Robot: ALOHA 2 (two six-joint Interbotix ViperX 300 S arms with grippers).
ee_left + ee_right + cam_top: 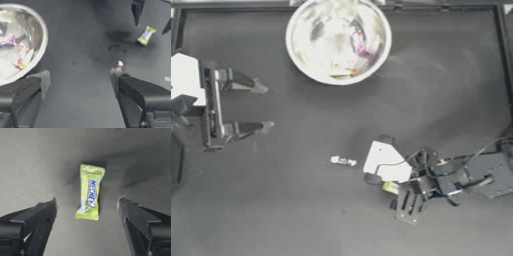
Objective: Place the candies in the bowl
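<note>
The shiny silver bowl [291, 50] stands at the table's far edge, and several wrapped candies lie inside it, among them a purple one [8, 41] and a red-white one [21, 56]. On the table lies a yellow-green candy [391, 188] [89, 192], and my right gripper [391, 191] [87, 203] hangs open right over it, one finger on each side, not touching. A small whitish candy [343, 160] [118, 65] rests a little to its left. At the left side my left gripper [264, 106] [80, 77] is parked open, holding nothing.
The dark table [304, 210] has a raised border along its far and side edges. In the left wrist view the bowl's rim [43, 37] is close by, and the right gripper's fingers [137, 12] show farther off around the yellow-green candy [146, 35].
</note>
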